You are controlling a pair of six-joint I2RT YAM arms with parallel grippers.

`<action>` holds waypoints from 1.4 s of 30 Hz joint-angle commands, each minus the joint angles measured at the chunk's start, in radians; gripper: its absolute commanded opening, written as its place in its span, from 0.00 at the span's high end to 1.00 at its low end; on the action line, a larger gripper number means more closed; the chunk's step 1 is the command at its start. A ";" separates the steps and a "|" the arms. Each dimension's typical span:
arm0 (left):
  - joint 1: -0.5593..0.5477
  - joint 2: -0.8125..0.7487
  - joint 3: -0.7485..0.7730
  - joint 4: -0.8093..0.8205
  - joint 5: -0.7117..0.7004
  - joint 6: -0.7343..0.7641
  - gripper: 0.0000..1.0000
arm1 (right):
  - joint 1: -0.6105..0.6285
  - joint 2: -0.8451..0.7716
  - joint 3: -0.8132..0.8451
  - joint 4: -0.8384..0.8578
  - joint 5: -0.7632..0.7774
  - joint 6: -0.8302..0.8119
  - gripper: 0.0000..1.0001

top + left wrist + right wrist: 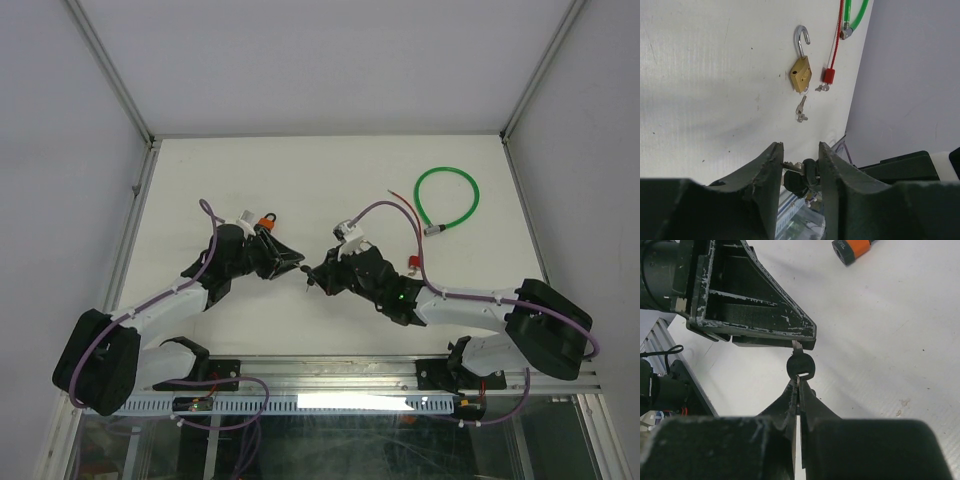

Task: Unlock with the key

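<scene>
Holding entry: black-headed key [800, 366], over mid-table, clamped by fingers of right gripper [799, 388]. Left gripper [799, 150]: fingers part-closed around its blade; grip undeterminable. Brass padlock [801, 74], to the right, shackle already open. Judged: key in transfer, not yet inserted; insertion and turn outstanding.

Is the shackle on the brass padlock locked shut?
No, the brass padlock has its shackle raised, with the hooked end free of the body.

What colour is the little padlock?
Brass-gold padlock with a silver shackle; best in left wrist view.
</scene>
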State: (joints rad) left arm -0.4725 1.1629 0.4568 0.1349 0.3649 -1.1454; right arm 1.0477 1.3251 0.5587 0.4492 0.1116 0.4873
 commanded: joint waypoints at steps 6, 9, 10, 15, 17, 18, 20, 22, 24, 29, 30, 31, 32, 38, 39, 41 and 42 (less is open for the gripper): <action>-0.015 -0.044 0.005 0.071 -0.070 0.005 1.00 | 0.011 -0.040 -0.029 0.119 -0.026 -0.096 0.97; -0.035 -0.077 0.031 0.004 -0.135 0.045 1.00 | 0.012 -0.065 -0.039 0.120 -0.029 -0.182 0.80; -0.045 -0.089 0.051 -0.030 -0.165 0.066 1.00 | 0.012 -0.075 -0.037 0.114 -0.025 -0.214 0.72; -0.126 -0.149 0.174 -0.235 -0.374 0.175 1.00 | 0.011 -0.146 -0.034 0.101 0.014 -0.382 0.51; -0.157 -0.172 0.217 -0.288 -0.445 0.202 1.00 | 0.011 -0.165 -0.028 0.113 0.012 -0.455 0.47; -0.173 -0.181 0.235 -0.306 -0.481 0.211 1.00 | 0.011 -0.168 -0.023 0.122 0.000 -0.502 0.46; -0.206 -0.185 0.268 -0.336 -0.548 0.229 1.00 | 0.011 -0.169 -0.026 0.164 -0.031 -0.591 0.46; -0.241 -0.181 0.300 -0.356 -0.610 0.250 1.00 | 0.011 -0.167 -0.038 0.229 -0.060 -0.673 0.46; -0.283 -0.173 0.328 -0.368 -0.678 0.267 1.00 | 0.011 -0.165 -0.053 0.297 -0.081 -0.745 0.46; -0.361 -0.156 0.376 -0.375 -0.795 0.283 1.00 | 0.011 -0.122 -0.100 0.505 -0.119 -0.858 0.45; -0.373 -0.153 0.381 -0.375 -0.814 0.282 1.00 | 0.013 -0.107 -0.102 0.535 -0.124 -0.878 0.45; -0.381 -0.151 0.385 -0.375 -0.828 0.281 1.00 | 0.012 -0.094 -0.099 0.550 -0.127 -0.892 0.45; -0.388 -0.148 0.390 -0.375 -0.840 0.281 1.00 | 0.012 -0.081 -0.095 0.558 -0.128 -0.902 0.45; -0.409 -0.137 0.407 -0.375 -0.863 0.276 1.00 | 0.018 -0.005 -0.082 0.630 -0.085 -0.950 0.50; -0.410 -0.136 0.408 -0.374 -0.863 0.272 1.00 | 0.018 0.007 -0.080 0.648 -0.077 -0.955 0.51; -0.414 -0.137 0.406 -0.374 -0.866 0.263 1.00 | 0.020 0.025 -0.075 0.658 -0.067 -0.964 0.54; -0.415 -0.137 0.406 -0.373 -0.867 0.260 1.00 | 0.020 0.032 -0.073 0.663 -0.064 -0.966 0.55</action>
State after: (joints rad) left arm -0.8719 1.0286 0.8150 -0.2687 -0.4541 -0.8886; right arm 1.0595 1.3354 0.4603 0.9745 0.0189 -0.4301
